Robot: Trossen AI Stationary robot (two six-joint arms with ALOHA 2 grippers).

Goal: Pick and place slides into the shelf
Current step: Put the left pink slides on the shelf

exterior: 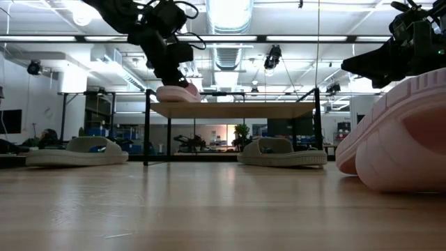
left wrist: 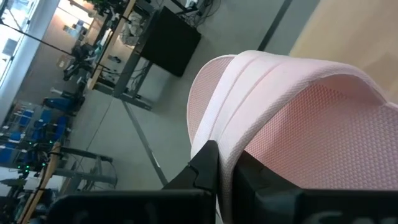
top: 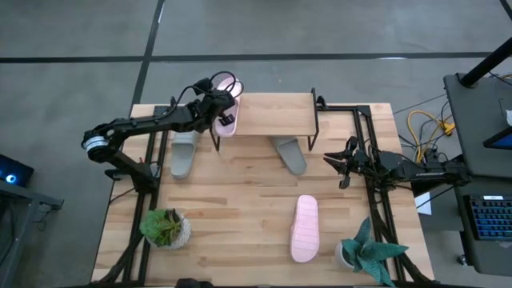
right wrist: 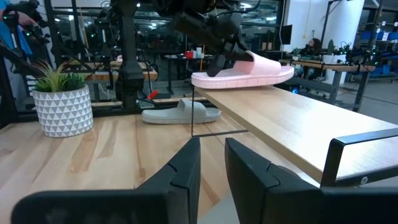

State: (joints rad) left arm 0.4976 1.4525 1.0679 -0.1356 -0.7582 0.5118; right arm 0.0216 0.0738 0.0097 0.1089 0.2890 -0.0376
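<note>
High view: the left gripper [top: 222, 108] is clamping the strap of a light pink soft slide [top: 226, 112], resting at the left end of the low wooden-topped, black-legged shelf [top: 272, 116]. The right gripper [top: 340, 164], slightly parted and empty, is waiting nearby.

- A robotics lab or workshop is showing here, open-plan and industrial in build.
- Exposed ducts [exterior: 230, 52] and strip lights [exterior: 230, 12] are running along the ceiling.
- Further workbenches [right wrist: 323, 65] carrying equipment are standing across the hall.
- A side desk with a keyboard [top: 490, 218] and yellow cables [top: 426, 126] is flanking the wooden surface [top: 240, 208], on a grey concrete floor [top: 72, 72].
</note>
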